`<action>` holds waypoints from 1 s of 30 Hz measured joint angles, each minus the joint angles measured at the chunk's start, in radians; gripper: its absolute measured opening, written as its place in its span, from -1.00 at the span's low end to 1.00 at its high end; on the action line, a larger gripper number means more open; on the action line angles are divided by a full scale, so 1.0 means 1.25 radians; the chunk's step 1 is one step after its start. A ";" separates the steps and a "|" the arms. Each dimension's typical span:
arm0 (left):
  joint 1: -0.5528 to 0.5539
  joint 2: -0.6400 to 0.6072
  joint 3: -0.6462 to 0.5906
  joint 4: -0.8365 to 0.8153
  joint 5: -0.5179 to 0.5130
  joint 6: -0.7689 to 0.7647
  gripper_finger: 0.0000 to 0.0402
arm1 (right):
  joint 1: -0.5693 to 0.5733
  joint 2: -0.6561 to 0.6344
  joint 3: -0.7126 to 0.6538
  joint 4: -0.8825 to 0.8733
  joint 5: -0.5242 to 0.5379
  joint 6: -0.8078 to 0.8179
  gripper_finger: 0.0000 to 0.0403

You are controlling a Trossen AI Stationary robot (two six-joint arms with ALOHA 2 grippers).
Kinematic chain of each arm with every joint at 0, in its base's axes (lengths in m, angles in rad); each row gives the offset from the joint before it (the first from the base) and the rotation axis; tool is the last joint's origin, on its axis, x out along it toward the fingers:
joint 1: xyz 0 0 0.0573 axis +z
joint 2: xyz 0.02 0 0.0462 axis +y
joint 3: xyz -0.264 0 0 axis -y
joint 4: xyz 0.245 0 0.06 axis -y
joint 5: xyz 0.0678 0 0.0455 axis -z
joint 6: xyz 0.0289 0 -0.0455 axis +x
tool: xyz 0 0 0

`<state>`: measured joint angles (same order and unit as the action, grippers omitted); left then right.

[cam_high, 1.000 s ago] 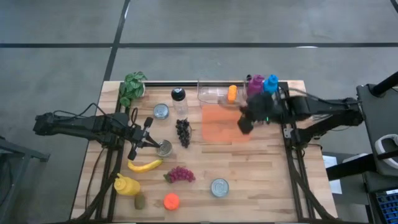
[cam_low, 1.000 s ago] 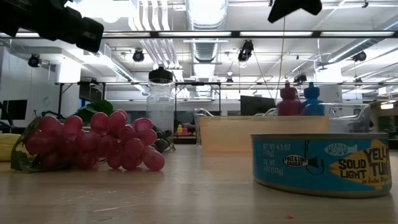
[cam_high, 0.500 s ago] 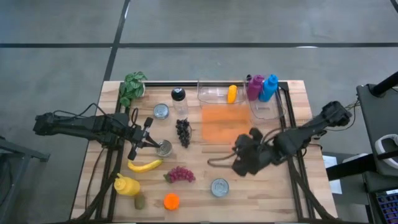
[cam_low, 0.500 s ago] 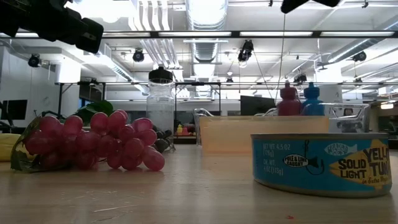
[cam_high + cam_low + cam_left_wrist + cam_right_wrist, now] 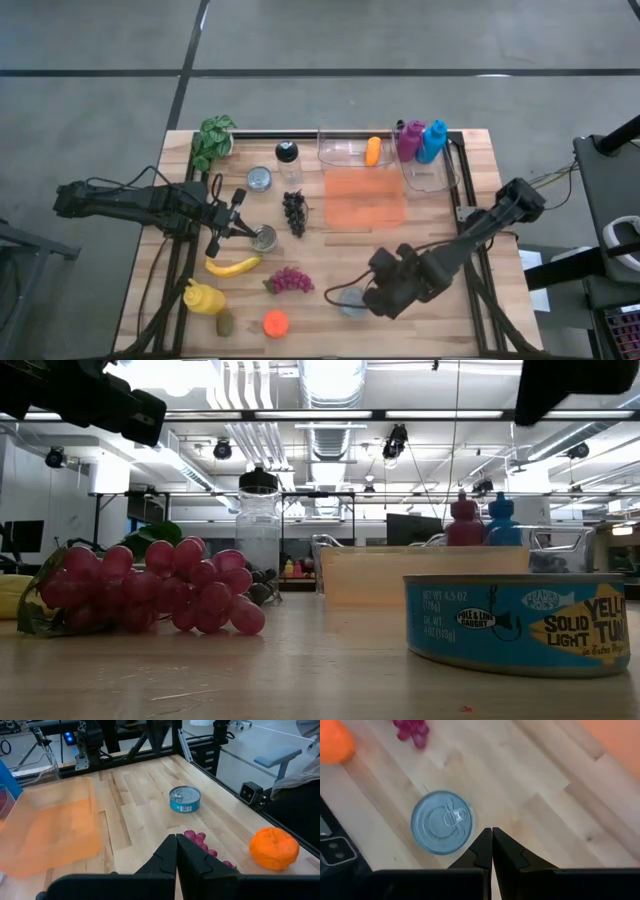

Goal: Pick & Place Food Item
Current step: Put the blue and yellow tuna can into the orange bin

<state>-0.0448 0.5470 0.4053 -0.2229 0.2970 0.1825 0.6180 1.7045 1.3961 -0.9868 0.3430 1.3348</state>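
A tuna can with a silver lid and blue label stands on the wood near the table's near edge point(image 5: 349, 301) point(image 5: 442, 822) point(image 5: 515, 622). My right gripper point(image 5: 368, 296) point(image 5: 491, 836) hovers shut above the table just beside that can, pointing down, touching nothing. In the low view its dark body point(image 5: 570, 385) is high above the can. My left gripper point(image 5: 243, 228) point(image 5: 176, 842) waits shut over the table's left half, next to a small silver can point(image 5: 264, 237).
Red grapes point(image 5: 289, 280) and an orange point(image 5: 275, 323) lie left of the tuna can. A banana point(image 5: 233, 265), a mustard bottle point(image 5: 203, 297), dark grapes point(image 5: 294, 212) and a jar point(image 5: 288, 162) are also there. An orange tray point(image 5: 364, 198) and clear bins point(image 5: 347, 149) sit at the far side.
My right arm has swung from the far right corner by the bins across the orange tray toward the near edge, and it now points down beside the tuna can. Its fingers have stayed together.
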 joint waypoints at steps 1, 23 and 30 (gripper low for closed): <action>0.000 0.000 0.000 0.000 0.000 0.000 -0.97 | 0.000 0.011 0.004 0.000 -0.013 0.001 -0.96; 0.000 0.000 0.000 -0.007 0.000 0.000 -0.97 | -0.002 0.141 0.051 0.078 -0.068 0.043 -0.96; 0.000 0.000 0.000 -0.008 0.000 0.000 -0.97 | -0.005 0.182 0.048 0.090 -0.071 0.058 -0.96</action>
<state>-0.0444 0.5472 0.4053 -0.2327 0.2966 0.1829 0.6123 1.9325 1.4563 -0.8747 0.2548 1.4070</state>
